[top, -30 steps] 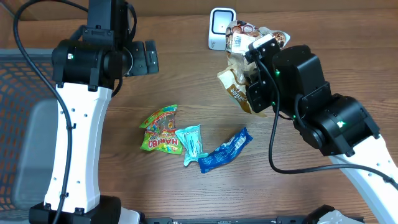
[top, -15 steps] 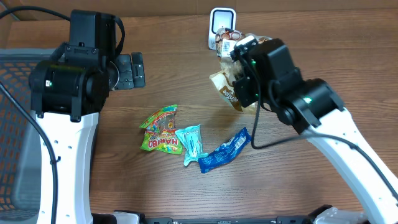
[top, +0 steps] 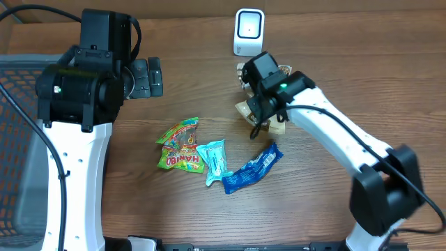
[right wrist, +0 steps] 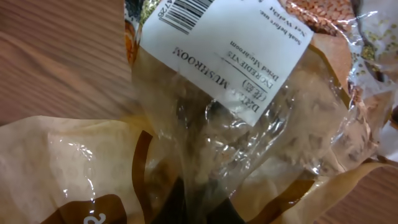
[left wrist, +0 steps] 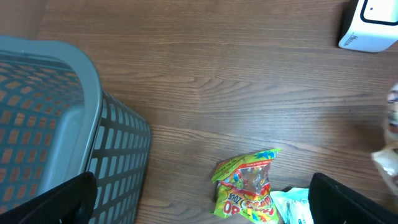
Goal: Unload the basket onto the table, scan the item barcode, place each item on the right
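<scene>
Below scanner (top: 249, 31): my right gripper (top: 259, 99) clamped on mushroom bag (right wrist: 236, 124).
Progress: barcode label (right wrist: 186, 9) short of scanner; scan pending, I judge.
Other arm: my left gripper (top: 152, 77) spread wide, empty.

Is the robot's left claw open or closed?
Open: the left gripper has its fingers far apart, at the wrist picture's bottom corners.

The right gripper (top: 260, 104) pinches a crinkly tan-and-clear plastic bag (top: 243, 109) near the small white boxy scanner (top: 248, 31); a green gummy bag (top: 180, 148), teal sachet (top: 214, 160) and blue wrapper (top: 252, 167) cluster alongside.
</scene>
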`<state>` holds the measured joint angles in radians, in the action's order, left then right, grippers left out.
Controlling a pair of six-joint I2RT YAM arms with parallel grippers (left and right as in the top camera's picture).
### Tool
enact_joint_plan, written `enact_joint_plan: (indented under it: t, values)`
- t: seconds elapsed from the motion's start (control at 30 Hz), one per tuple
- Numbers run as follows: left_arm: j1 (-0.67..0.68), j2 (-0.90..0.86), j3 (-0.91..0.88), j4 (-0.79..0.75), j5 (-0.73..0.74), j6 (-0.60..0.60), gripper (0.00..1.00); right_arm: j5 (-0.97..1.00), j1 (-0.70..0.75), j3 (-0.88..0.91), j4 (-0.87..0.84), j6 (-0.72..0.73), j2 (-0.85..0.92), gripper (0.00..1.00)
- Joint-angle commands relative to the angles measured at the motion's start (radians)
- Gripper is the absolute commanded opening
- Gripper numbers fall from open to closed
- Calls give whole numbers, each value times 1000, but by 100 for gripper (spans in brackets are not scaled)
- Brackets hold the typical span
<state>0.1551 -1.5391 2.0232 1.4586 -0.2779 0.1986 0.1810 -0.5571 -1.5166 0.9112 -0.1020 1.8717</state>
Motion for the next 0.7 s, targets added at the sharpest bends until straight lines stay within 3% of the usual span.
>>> enact_joint_plan:
  t: [0.0, 0.17, 0.2, 0.27, 0.3, 0.57, 0.67]
  values:
    - [-4, -3, 15, -4, -17, -23, 100, 83, -11, -26, -27, -73, 68, 4]
    - [-4, -3, 15, -4, -17, -23, 99, 93, -16, -26, -71, -88, 141, 4]
    - [-4, -3, 15, -4, -18, -23, 100, 86, -16, -26, -74, -84, 149, 8]
    - [-4, -3, 15, -4, -17, -23, 100, 68, -11, -26, -80, -45, 150, 41]
    - [-4, -3, 15, -4, -18, -23, 100, 57, -8, -30, -80, -17, 149, 52]
    - [-4, -4, 15, -4, -18, -23, 100, -249, 134, -238, 79, 177, 79, 96]
    - [-4, -4, 15, -4, -17, -23, 100, -383, 237, -260, 98, 212, 79, 100]
